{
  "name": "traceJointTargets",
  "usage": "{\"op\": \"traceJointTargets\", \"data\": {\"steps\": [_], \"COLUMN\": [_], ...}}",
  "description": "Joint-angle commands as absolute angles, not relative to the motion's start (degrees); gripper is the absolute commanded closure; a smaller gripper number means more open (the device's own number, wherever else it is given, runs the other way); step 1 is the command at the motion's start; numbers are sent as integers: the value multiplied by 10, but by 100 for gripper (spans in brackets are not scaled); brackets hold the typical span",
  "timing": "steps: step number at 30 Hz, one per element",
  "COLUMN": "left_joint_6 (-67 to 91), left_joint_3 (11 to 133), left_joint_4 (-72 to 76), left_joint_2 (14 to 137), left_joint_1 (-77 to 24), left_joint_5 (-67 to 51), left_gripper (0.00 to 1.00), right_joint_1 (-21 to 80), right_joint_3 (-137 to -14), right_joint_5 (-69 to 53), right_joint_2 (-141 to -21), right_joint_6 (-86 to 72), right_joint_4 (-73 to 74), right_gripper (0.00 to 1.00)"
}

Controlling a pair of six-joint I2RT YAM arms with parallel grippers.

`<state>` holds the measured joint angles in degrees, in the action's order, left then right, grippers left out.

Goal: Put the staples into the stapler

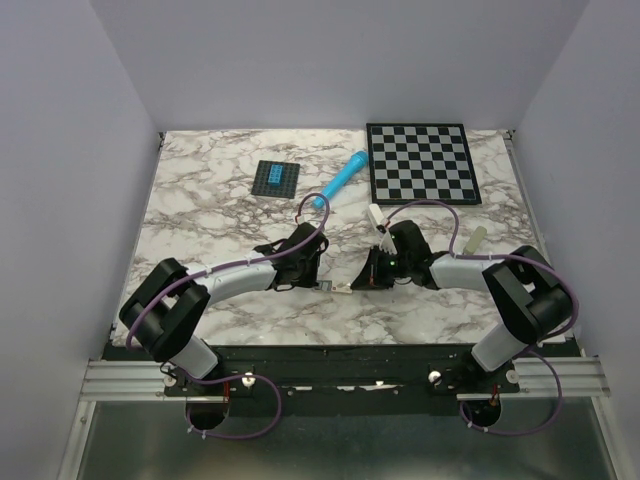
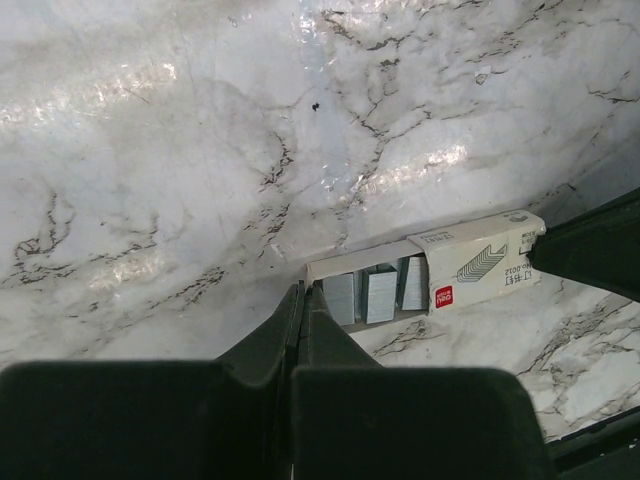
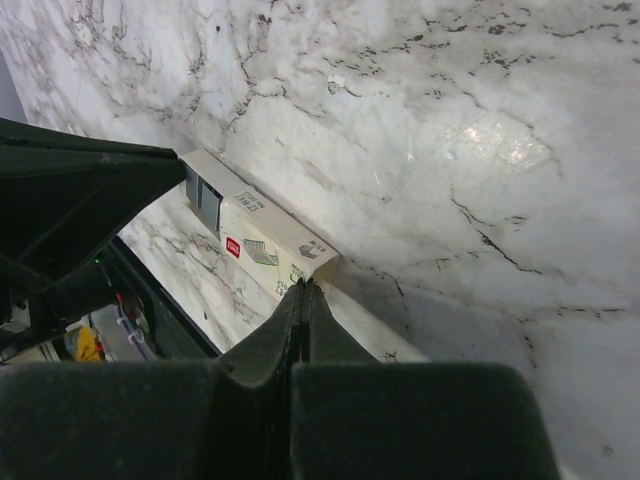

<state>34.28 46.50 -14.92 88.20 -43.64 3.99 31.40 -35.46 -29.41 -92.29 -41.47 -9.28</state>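
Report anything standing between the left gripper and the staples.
Only the end wall of the box's open tray. The left gripper, shut, sits at that wall, and the staples lie uncovered just beyond. The sleeve covers the far part.

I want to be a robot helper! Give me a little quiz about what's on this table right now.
1. Pick one. The staple box is:
A. slid open, with the staples showing
B. shut tight
C. tipped over and empty
2. True or false: the blue cylinder lies on top of the checkerboard.
3. Fill in the gap: the left gripper, at one end of the box, has its fingers ____ (open or shut).

Key: 1 A; 2 false, it lies beside the board on the marble; 3 shut.
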Motion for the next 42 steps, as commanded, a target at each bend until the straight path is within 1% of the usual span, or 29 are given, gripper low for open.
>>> {"op": "traceJointTargets", "data": {"steps": [1, 18, 20, 21, 22, 23, 24, 25, 26, 27, 28, 31, 32, 34, 35, 37, 38, 39, 40, 42], "left_joint_6": [334, 337, 339, 339, 341, 342, 345, 345, 347, 351, 351, 354, 354, 354, 352, 346, 338, 332, 327, 304], "left_joint_3": [472, 468, 467, 466, 465, 462, 461, 461, 460, 457, 456, 453, 451, 450, 450, 456, 459, 467, 472, 489], "left_joint_4": [-168, -170, -168, -167, -167, -166, -166, -166, -166, -164, -165, -168, -170, -174, -182, -196, -212, -221, -233, -263], "left_joint_2": [867, 858, 853, 851, 847, 845, 838, 834, 829, 817, 810, 781, 773, 742, 730, 690, 675, 643, 626, 576], "left_joint_1": [-438, -438, -438, -439, -437, -437, -437, -438, -437, -437, -436, -434, -434, -432, -432, -432, -432, -431, -431, -432], "left_joint_5": [64, 73, 73, 76, 76, 79, 83, 84, 87, 89, 94, 107, 110, 117, 125, 139, 156, 164, 171, 194], "left_gripper": [100, 100, 100, 96, 92, 88, 80, 76, 72, 62, 58, 46, 41, 31, 26, 13, 7, 1, 1, 1], "right_joint_1": [316, 301, 300, 300, 300, 300, 300, 300, 300, 300, 300, 300, 300, 300, 300, 299, 298, 296, 294, 290], "right_joint_3": [-366, -384, -381, -380, -379, -379, -383, -385, -386, -388, -392, -407, -410, -423, -435, -453, -470, -477, -485, -517], "right_joint_5": [-266, -234, -230, -227, -225, -224, -220, -217, -213, -207, -191, -150, -135, -85, -65, -7, 16, 34, 65, 89], "right_joint_2": [-909, -893, -888, -881, -877, -874, -870, -861, -855, -847, -834, -810, -793, -780, -771, -769, -769, -774, -778, -790], "right_joint_6": [-397, -360, -359, -360, -359, -356, -353, -351, -347, -345, -341, -325, -321, -305, -300, -286, -282, -279, -277, -266], "right_joint_4": [-54, 36, 38, 40, 40, 41, 48, 52, 54, 65, 72, 102, 109, 136, 146, 170, 177, 188, 192, 200], "right_gripper": [96, 96, 95, 93, 88, 85, 82, 76, 73, 70, 64, 52, 43, 34, 24, 16, 6, 1, 0, 0]}}
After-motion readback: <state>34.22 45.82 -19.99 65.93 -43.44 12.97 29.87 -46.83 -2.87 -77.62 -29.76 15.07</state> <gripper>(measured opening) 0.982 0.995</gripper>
